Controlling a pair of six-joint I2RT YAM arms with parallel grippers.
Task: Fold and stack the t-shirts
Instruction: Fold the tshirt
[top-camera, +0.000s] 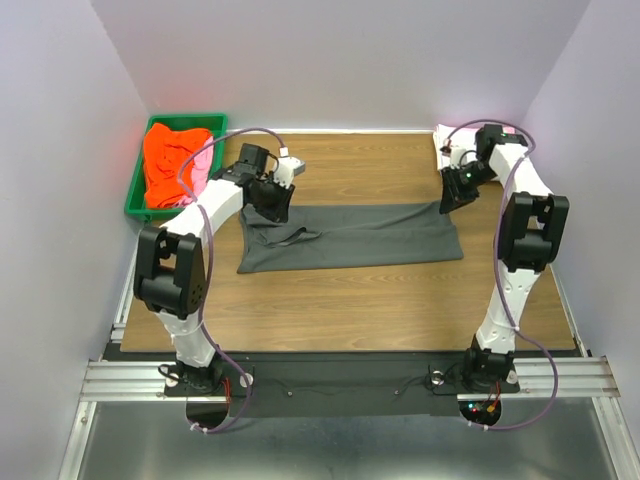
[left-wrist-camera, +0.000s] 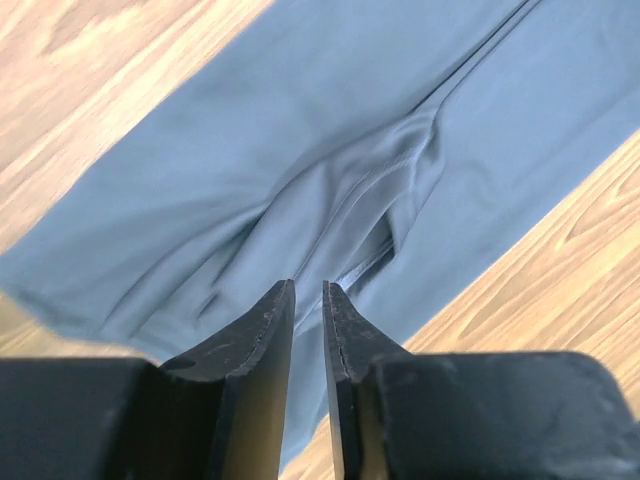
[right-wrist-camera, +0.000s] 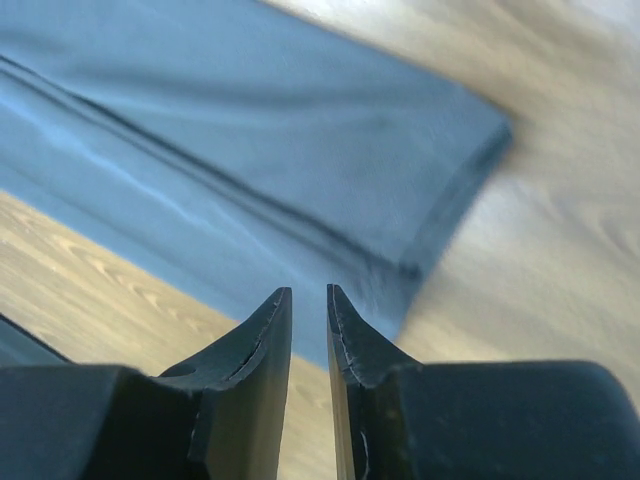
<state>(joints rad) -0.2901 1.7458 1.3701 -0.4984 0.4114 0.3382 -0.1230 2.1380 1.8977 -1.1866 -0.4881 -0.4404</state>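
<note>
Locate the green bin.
In the top view, the green bin sits at the far left corner of the table, left of the left gripper, holding orange-red and pink t-shirts.

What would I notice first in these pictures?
A dark grey t-shirt lies folded into a long strip mid-table. The left arm and right arm reach down at its ends. A green bin in the far left corner holds a bright orange-red t-shirt.

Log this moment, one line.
dark grey cloth t-shirt: folded strip | left gripper: over left end, empty | right gripper: over right end, empty
</note>
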